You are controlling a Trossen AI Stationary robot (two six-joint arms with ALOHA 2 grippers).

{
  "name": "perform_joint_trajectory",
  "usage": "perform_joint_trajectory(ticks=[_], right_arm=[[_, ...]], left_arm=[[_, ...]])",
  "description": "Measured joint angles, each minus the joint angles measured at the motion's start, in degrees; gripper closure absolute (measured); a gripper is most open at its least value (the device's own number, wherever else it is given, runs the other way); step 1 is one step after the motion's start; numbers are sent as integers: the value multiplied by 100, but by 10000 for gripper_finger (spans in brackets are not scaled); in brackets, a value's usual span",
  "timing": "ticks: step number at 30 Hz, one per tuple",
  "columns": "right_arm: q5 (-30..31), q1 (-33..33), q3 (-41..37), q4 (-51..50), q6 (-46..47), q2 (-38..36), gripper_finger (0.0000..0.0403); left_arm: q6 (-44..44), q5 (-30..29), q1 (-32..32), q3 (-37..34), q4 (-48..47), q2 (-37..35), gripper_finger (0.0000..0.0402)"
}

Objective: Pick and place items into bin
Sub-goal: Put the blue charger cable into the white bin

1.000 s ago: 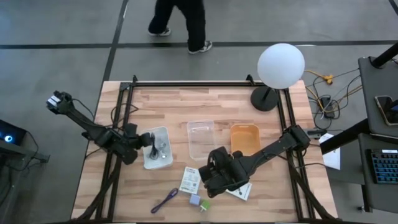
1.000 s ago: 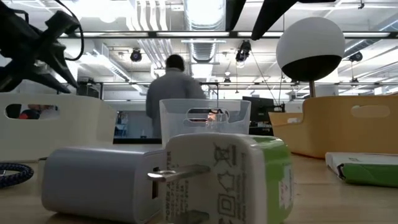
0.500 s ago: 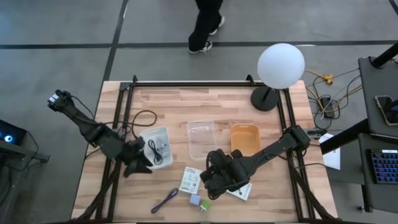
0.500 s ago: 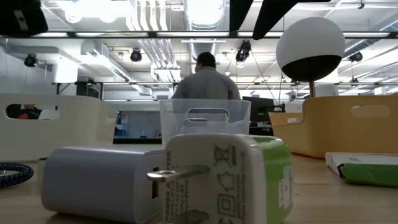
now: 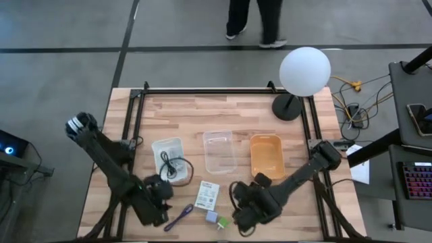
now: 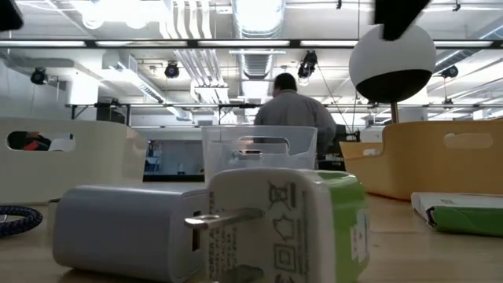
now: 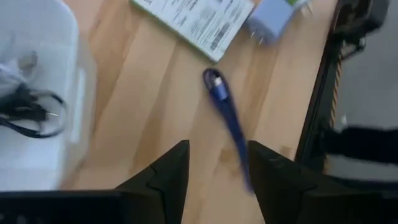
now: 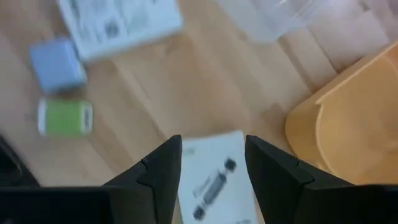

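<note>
My left gripper (image 5: 160, 200) (image 7: 217, 167) is open and hovers over the table's near left part, with the purple cable (image 5: 179, 217) (image 7: 226, 112) lying flat just ahead of its fingers. My right gripper (image 5: 246, 210) (image 8: 212, 163) is open above a white printed packet (image 8: 214, 180) lying flat on the wood. A second packet (image 5: 207, 195) lies between the arms. A lavender cube-like charger (image 5: 212, 217) (image 6: 134, 232) and a green one (image 5: 221, 223) (image 6: 346, 228) lie near the table's near edge. A black cable (image 5: 173, 165) rests in the white tray (image 5: 159, 147).
Three trays stand in a row mid-table: the white tray, a clear tray (image 5: 218, 151) and an orange tray (image 5: 266, 151). A lamp with a white globe (image 5: 305, 70) stands at the far right corner. A person (image 5: 256, 20) walks beyond the far edge.
My left gripper has drawn back from over the white tray and swung toward the near edge, ending beside the purple cable; the black cable now lies in that tray. My right gripper has shifted a little toward the near edge. The person has walked rightward behind the table.
</note>
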Motion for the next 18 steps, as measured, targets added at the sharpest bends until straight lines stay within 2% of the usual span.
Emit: perform_joint_trajectory(ticks=[3,6,12,15,18], right_arm=[[-35,304,-103,-116,-119,0,243],[-32,668,-220,-241,138,-2,243],[-32,1255,-548,-378,673,-4,243],[-30,1475,-732,-505,1155,-10,243],[-36,1680,-926,-597,1556,-23,243]], left_arm=[[-288,-343,-223,481,-12,546,258],[-879,-330,-426,786,-65,1019,258],[-2172,-343,-726,923,-49,1570,258],[-2312,-231,-759,919,70,1715,258],[-2085,-116,-757,918,385,1884,258]])
